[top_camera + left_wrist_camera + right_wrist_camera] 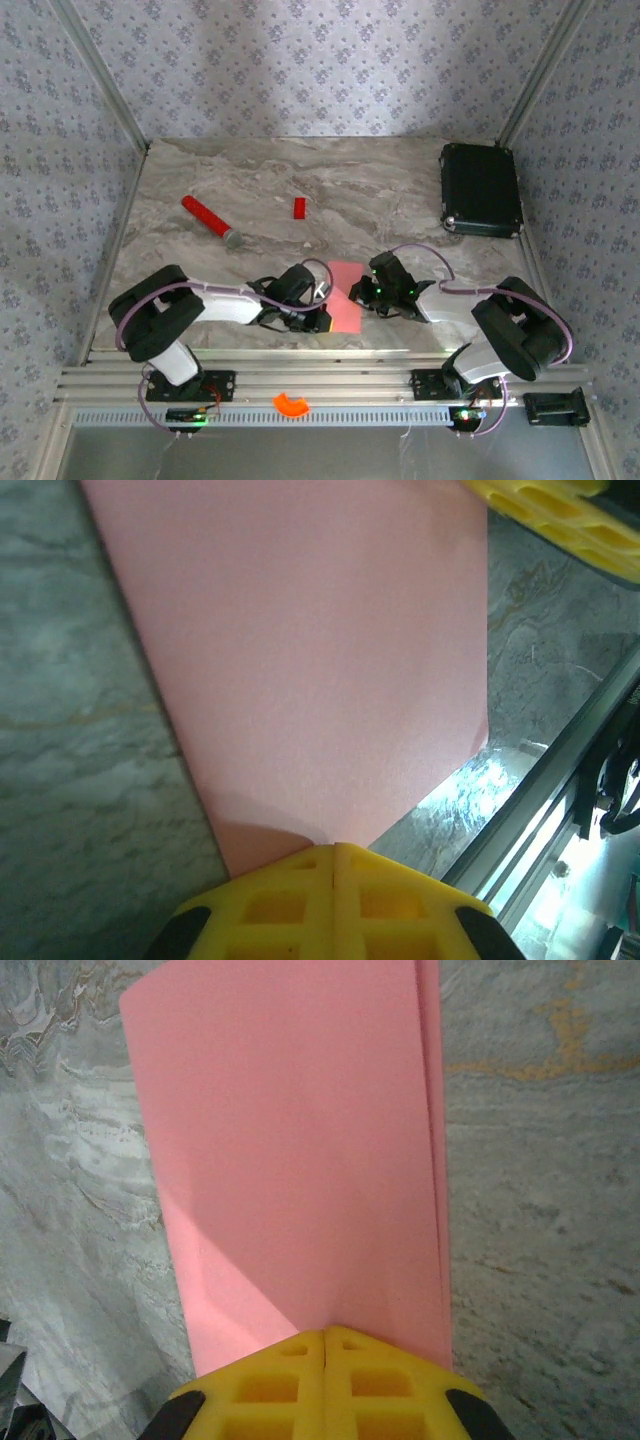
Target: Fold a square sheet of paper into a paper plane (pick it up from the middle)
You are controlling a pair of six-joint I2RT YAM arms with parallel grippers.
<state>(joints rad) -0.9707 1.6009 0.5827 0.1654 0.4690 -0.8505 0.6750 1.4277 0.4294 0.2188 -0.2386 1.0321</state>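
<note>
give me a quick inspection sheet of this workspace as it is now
surface: grey marbled table, flat.
job's things: square sheet of paper, pink, doubled over, between the arms near the front edge.
clutter: red stick with grey tip, small red block, black case at the far right, orange piece on the front rail.
grippers: left gripper and right gripper each shut on the sheet.
cables: lilac cables looped along both arms.
surroundings: patterned walls, aluminium frame.
</note>
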